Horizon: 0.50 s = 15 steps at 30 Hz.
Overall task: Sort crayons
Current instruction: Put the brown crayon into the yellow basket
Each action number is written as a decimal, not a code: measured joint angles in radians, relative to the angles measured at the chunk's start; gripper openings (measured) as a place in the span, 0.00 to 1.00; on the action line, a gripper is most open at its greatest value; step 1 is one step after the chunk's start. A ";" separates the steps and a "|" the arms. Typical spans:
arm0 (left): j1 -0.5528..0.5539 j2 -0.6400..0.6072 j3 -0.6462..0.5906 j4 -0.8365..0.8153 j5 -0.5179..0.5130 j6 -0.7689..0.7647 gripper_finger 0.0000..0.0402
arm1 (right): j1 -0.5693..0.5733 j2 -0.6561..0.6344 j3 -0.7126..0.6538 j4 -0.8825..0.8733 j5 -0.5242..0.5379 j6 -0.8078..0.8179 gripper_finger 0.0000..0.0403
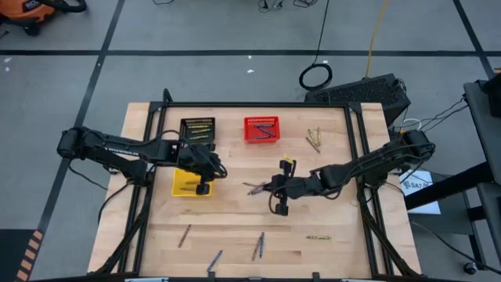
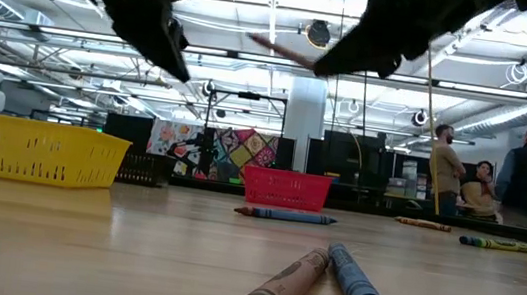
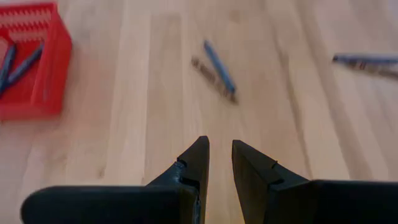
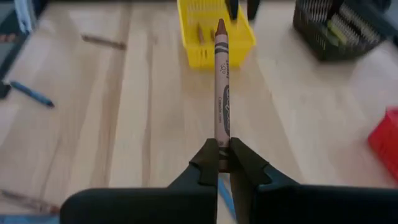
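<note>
Right gripper (image 4: 219, 163): my jaws are clamped tight on the butt end of a brown crayon (image 4: 221, 87), which sticks straight out ahead of the fingers. Gripping the end leaves the whole shaft free, so I judge it can tip into a basket without my fingers fouling the rim. I hang above mid-table, clear of the wood.

Directly beyond the crayon tip sits the yellow basket (image 4: 214, 37), already holding brownish sticks, so I take it as the likely destination for this colour. The black basket (image 4: 339, 28) lies off to one side with yellow-green sticks inside.

Left gripper (image 1: 202, 186): jaws parted by a narrow gap, nothing between them, hovering at the yellow basket's near edge. My left arm is on the move.

Farther out, the red basket (image 1: 261, 129) holds blue crayons. Unsorted crayons remain: a mixed pair (image 2: 312, 285) near the front edge, others scattered along that edge, one yellow-green stick (image 1: 318, 236) front right, and a small yellow-green cluster (image 1: 315, 139) at the back right.

Judgement: sorting is partly done; several sticks remain.
</note>
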 joint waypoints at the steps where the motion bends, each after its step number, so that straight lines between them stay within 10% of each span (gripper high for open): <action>1: 0.000 0.000 -0.012 0.052 0.009 -0.002 0.17 | 0.000 -0.006 0.000 0.018 0.000 -0.015 0.00; 15: -0.041 0.000 -0.065 0.513 0.065 0.003 0.17 | -0.001 -0.029 0.001 0.312 0.082 -0.232 0.00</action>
